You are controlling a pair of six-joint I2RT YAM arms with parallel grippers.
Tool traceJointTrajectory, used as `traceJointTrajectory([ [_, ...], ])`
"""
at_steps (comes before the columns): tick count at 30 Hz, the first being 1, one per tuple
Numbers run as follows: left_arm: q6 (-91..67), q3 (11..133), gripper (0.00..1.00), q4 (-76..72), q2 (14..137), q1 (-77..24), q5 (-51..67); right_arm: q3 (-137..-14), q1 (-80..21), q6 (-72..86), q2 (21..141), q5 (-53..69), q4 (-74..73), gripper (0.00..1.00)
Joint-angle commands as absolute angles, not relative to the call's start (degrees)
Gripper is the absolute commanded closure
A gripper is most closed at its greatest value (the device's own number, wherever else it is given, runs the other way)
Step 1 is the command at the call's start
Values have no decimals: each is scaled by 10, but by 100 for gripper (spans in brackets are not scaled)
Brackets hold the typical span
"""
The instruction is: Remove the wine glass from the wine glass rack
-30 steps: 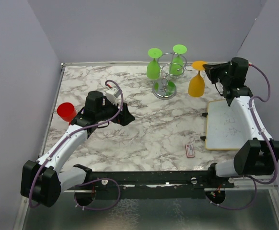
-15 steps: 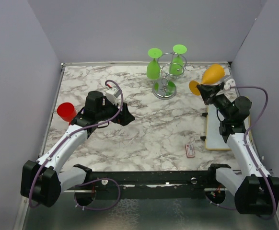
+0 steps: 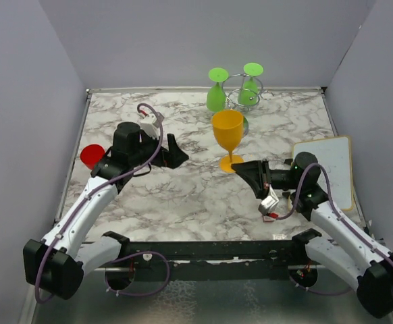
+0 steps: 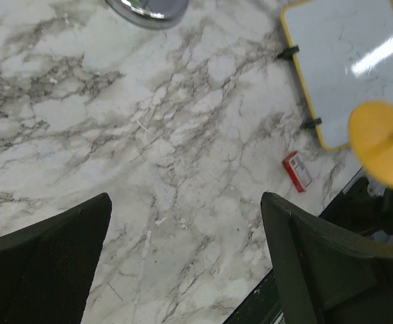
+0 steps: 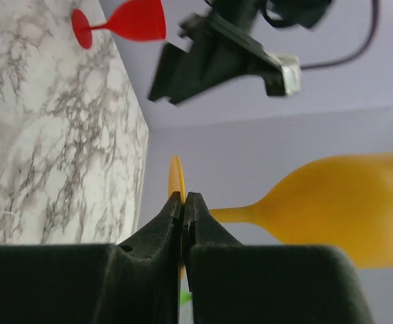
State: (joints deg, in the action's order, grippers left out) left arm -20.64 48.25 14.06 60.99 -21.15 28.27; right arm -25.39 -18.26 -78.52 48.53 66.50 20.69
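As you look down, your right gripper pinches the orange wine glass by its foot, rack behind holds two green glasses, left gripper spread wide.

Table: white marble, grey veining. Orange wine glass, frame centre: plain amber-orange. Two green wine glasses, top centre: lime. Wine glass rack: silver chrome. Red glass, left: plain red. Board, right: white, yellow border.
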Motion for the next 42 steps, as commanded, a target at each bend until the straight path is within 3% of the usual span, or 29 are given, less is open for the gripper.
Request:
traceJointTrajectory([
  [1,-302,588,6,231,569,-215,170,-266,-272,-1050,504,628,54,99],
  [9,-342,702,5,331,525,-214,65,-260,-356,-1101,559,533,47,99],
  [19,-235,725,15,358,583,-215,315,-277,-401,-1134,579,486,19,99],
  [25,-203,703,27,362,607,-215,395,-292,-412,-1147,589,470,-2,99],
  [29,-202,697,41,374,633,-215,424,-299,-418,-1152,598,464,-4,99],
  [37,-148,709,59,459,677,-215,360,-310,-425,-1158,628,455,-1,98],
  [42,-141,710,83,472,680,-215,328,-311,-427,-1151,648,457,9,92],
])
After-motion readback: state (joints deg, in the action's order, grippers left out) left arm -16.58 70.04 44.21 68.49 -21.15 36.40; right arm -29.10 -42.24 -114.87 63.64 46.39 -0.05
